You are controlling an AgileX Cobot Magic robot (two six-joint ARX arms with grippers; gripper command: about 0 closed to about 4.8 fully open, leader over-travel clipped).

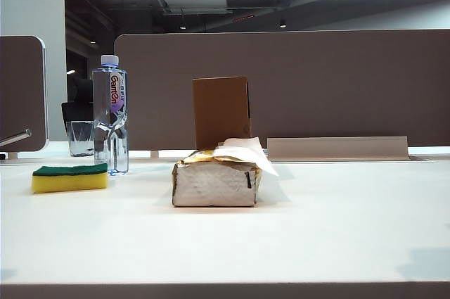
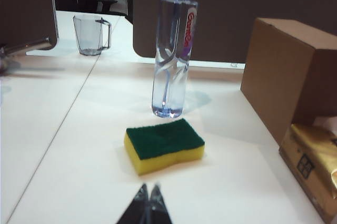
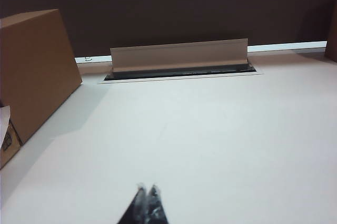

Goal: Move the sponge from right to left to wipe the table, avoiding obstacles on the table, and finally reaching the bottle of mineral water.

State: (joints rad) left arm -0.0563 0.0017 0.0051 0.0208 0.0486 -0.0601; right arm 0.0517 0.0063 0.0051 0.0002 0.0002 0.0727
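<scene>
**Sponge lying beside the bottle; both grippers clenched and empty**

The table is carrying every item, and the bottle is serving as the reference landmark for all positions below.

The box is standing upright to the right of the bottle and slightly farther back. It is acting as one obstacle, blocking a straight right-to-left sweep along the rear of the surface.

The tissue pack is lying directly in front of the box, to the right of the bottle, with white tissue sticking out of its top. It is forming the second obstacle, so any wiping path is having to pass in front of it.

The bottle is standing upright near the left end. A glass tumbler is sitting behind it and to its left.

The sponge is resting flat, green face up, just in front of the bottle and slightly to its left, near it but apparently not touching. Judged from this layout, the sponge is already occupying its goal position.

The left gripper is hanging above the table in front of the sponge, fingers pressed together, grasping nothing.

The right gripper is hanging over bare surface well right of the bottle, beyond the box, fingers likewise pressed together and empty.
</scene>
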